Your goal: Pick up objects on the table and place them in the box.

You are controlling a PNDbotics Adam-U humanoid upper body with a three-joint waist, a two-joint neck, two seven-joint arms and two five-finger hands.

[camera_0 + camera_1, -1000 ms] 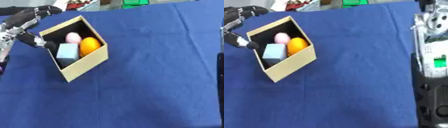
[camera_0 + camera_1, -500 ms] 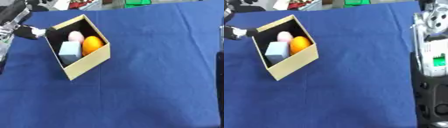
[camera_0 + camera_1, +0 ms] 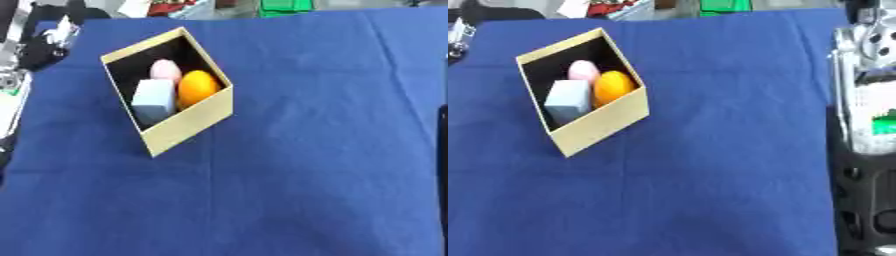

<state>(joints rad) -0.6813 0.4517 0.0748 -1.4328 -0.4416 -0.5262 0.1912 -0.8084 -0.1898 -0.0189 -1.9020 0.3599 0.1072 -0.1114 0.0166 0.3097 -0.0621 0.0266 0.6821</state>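
A tan cardboard box point(image 3: 186, 125) stands askew on the blue cloth, left of centre, with its opening facing up. Inside lie a pink egg-shaped thing point(image 3: 163, 70), an orange round thing point(image 3: 198, 87) and a pale blue block point(image 3: 155, 99), close together. My left hand point(image 3: 41, 50) shows as a dark shape at the upper left, off the box's far left corner and apart from it. My right arm point(image 3: 866, 120) runs down the right edge of the right eye view. Its black lower end point(image 3: 864, 220) sits near the lower corner, and I cannot make out the hand there.
The blue cloth point(image 3: 306, 175) covers the table. Red and green things point(image 3: 282, 5) lie beyond its far edge. My left arm's silver parts point(image 3: 10, 85) line the left edge.
My left hand has drawn back from the box's left corner towards the upper left. The box and the three things in it stay as they were; the view has shifted slightly.
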